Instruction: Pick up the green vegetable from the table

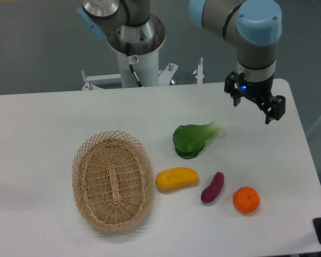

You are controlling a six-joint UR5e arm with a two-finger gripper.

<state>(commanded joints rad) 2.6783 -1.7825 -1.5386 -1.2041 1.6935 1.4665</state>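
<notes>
The green vegetable (192,140) lies on the white worktop (53,115) a little right of the frame's centre, a bok-choy shape with a broad, dark green, glossy leaf at its lower left and a pale whitish-green stem pointing toward the upper right. It lies on its side, touching nothing else. Up and to the right of it, the tool (255,104) hangs above the worktop with its two black fingers spread apart and nothing between them, well clear of the vegetable. Below the vegetable, in a row running toward the lower right, lie a yellow oblong piece (176,178), a small purple eggplant (212,187) and an orange (246,199). An empty oval wicker basket (112,179) sits at the lower left.
</notes>
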